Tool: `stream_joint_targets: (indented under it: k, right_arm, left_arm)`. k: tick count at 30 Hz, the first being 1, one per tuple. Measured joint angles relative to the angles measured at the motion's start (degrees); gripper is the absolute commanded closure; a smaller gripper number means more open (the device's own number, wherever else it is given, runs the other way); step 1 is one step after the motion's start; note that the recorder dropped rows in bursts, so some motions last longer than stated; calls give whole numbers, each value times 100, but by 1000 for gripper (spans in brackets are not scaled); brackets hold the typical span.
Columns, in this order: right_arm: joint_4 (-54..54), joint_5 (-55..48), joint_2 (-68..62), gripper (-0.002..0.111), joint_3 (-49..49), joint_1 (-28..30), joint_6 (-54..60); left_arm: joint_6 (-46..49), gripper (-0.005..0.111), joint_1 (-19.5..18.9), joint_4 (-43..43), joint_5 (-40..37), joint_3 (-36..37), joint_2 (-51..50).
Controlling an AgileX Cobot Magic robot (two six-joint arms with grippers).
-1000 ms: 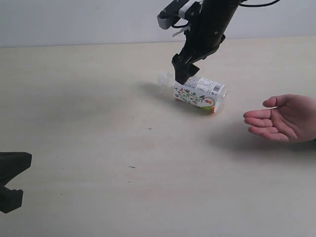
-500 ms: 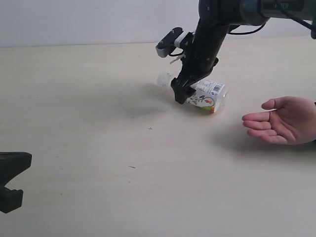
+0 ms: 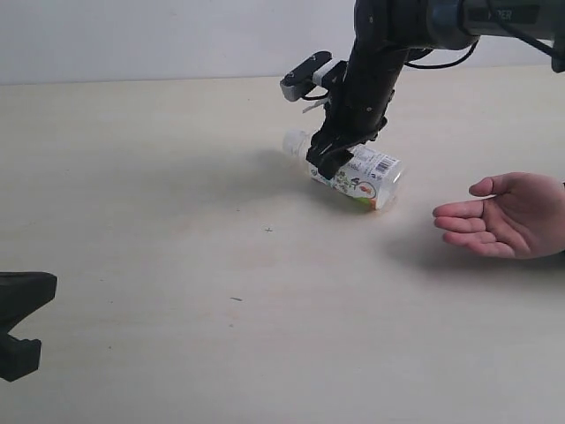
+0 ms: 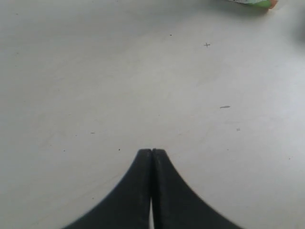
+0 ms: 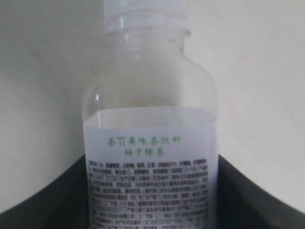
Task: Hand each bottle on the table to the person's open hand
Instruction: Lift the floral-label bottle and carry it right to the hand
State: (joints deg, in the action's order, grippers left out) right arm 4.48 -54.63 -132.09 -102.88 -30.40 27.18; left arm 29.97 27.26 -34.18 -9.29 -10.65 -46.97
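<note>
A clear bottle (image 3: 369, 173) with a white cap and a white label with green print lies on its side on the table (image 3: 159, 177). My right gripper (image 3: 329, 162) reaches down over it near its neck. In the right wrist view the bottle (image 5: 150, 138) fills the space between the two black fingers (image 5: 52, 205), which press against the label on both sides. The person's open hand (image 3: 503, 216) waits palm up to the right of the bottle, a little apart. My left gripper (image 3: 18, 325) rests shut and empty at the near left; its tips (image 4: 152, 152) touch.
A pale wall runs behind the table's far edge. A few tiny dark specks (image 3: 236, 299) mark the wood. An edge of the bottle's label (image 4: 252, 2) shows at the border of the left wrist view.
My right gripper has come down around the bottle and its jaws have closed in on it. The bottle has turned slightly. The hand and the left arm have stayed still.
</note>
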Motion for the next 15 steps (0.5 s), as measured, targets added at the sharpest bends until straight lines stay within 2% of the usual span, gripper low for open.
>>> stream_joint_targets:
  k: [8, 12, 15]
  right_arm:
    - [-35, 37, 472, 108, 0, 0, -886]
    - [-384, -85, 1426, 108, 0, 0, -1526]
    - [-849, -539, 2096, 108, 0, 0, -1821]
  left_arm:
    - [0, 107, 0, 0, 0, 0, 0]
    - [0, 107, 0, 0, 0, 0, 0]
    - [0, 107, 0, 0, 0, 0, 0]
